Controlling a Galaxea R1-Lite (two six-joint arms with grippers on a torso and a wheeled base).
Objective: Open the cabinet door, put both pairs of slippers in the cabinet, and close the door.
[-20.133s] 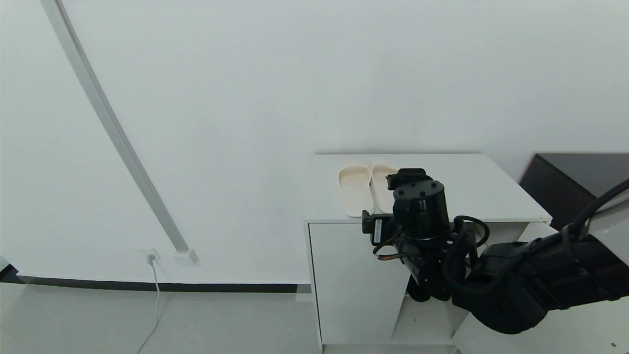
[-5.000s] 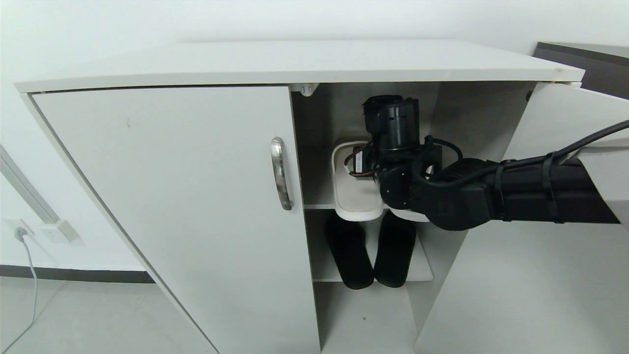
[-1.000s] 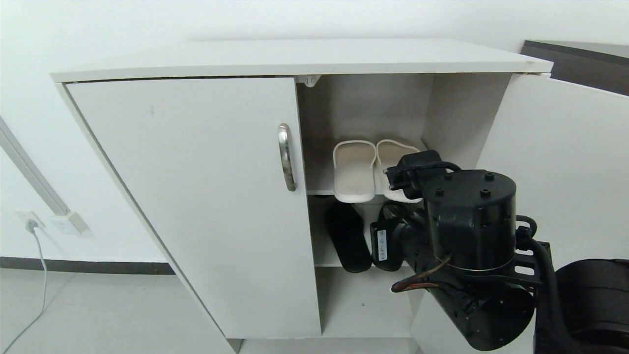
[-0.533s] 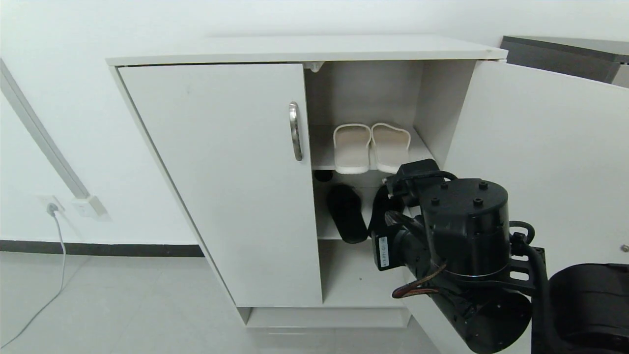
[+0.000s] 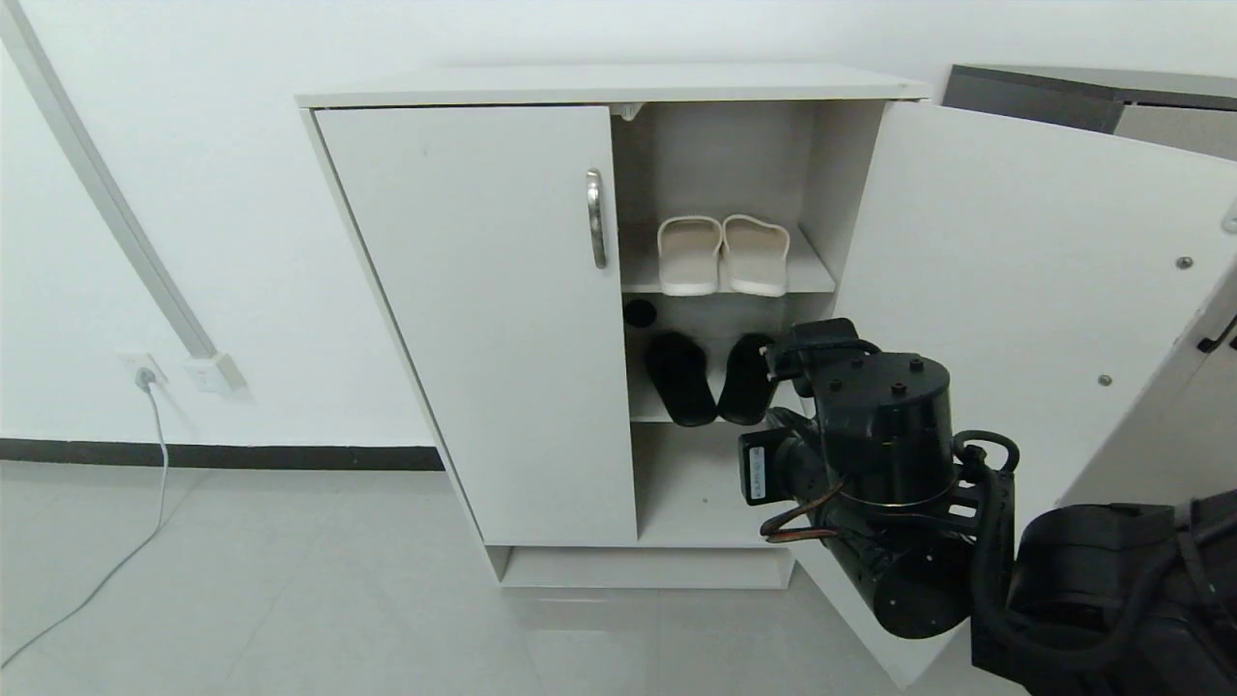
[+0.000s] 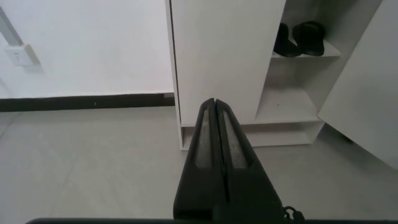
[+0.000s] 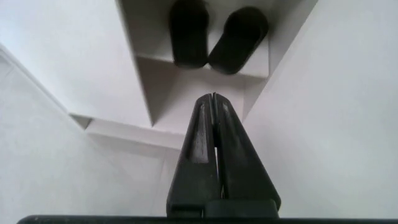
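The right gripper (image 7: 213, 98), fingers pressed together, sat nearer the open cabinet door (image 5: 1015, 290), which stood at its three o'clock.

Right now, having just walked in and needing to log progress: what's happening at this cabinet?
A two-armed robot is putting slippers away in a white cabinet. Both pairs are inside: the white slippers on the upper shelf, the black slippers on the middle shelf. The right door stands wide open, not yet closed; the left door is shut. The right gripper is shut and empty, facing the open compartment. The left gripper is shut too, over the floor.
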